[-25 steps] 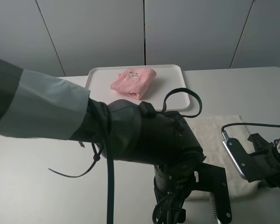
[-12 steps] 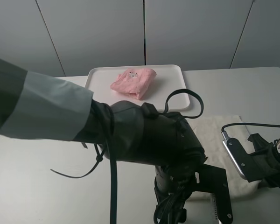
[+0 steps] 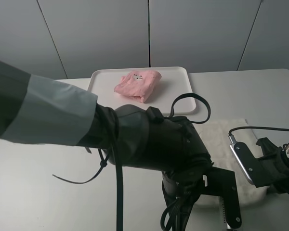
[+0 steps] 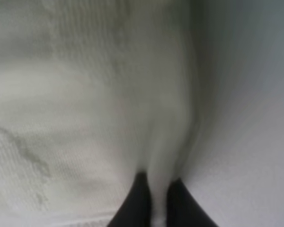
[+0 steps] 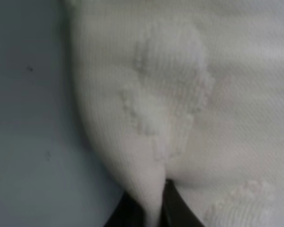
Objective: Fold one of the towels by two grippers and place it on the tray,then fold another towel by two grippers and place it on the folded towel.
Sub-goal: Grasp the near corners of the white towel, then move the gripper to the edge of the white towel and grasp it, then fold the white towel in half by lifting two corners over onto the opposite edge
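A folded pink towel lies on the white tray at the back of the table. A white towel lies flat at the front right, partly hidden by both arms. In the left wrist view my left gripper is shut on an edge of the white towel, cloth pinched between the dark fingers. In the right wrist view my right gripper is shut on another edge of the white towel. In the exterior view the left arm covers its gripper, and the right arm is at the towel's right edge.
The light table spreads left of the arms. A black cable loops from the left arm over the tray's front edge. Grey wall panels stand behind the table.
The left arm has shifted slightly to the right and down. The right arm, both towels and the tray have not visibly moved.
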Controlling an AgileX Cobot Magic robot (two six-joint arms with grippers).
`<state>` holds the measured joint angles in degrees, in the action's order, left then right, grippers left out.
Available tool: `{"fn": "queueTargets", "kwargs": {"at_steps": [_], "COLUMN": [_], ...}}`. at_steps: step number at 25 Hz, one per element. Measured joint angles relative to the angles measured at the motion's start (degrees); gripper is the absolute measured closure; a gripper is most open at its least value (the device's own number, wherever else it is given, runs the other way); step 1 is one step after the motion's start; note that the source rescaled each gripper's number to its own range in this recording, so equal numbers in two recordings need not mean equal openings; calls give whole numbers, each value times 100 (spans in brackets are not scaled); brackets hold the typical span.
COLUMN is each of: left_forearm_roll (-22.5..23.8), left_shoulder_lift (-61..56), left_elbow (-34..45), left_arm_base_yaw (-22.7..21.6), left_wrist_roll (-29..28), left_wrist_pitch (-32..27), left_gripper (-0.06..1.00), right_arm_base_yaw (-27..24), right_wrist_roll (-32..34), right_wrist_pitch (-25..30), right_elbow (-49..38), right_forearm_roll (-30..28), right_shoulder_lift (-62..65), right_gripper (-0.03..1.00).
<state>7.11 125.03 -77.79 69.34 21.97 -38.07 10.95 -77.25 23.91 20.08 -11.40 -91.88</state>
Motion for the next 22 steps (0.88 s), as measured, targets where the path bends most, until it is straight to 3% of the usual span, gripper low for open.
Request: {"fn": "queueTargets", "kwargs": {"at_steps": [9, 14, 22], "left_forearm_roll": [48, 153, 234], "left_shoulder_lift": [-225, -386, -418], "left_elbow": [0, 0, 0], "left_arm_base_yaw": [0, 0, -26], "left_wrist_roll": [-398, -626, -1077], "left_wrist_pitch": [38, 95, 95], "left_gripper": [94, 94, 94], "right_arm_base_yaw": [0, 0, 0], "right_wrist_roll": [919, 1198, 1874], "right_wrist_pitch": [13, 622, 754], "right_elbow": [-43, -128, -141], "right_forearm_roll": [0, 20, 340], "right_shoulder_lift": [165, 643, 1502], "right_gripper": [97, 97, 97]}}
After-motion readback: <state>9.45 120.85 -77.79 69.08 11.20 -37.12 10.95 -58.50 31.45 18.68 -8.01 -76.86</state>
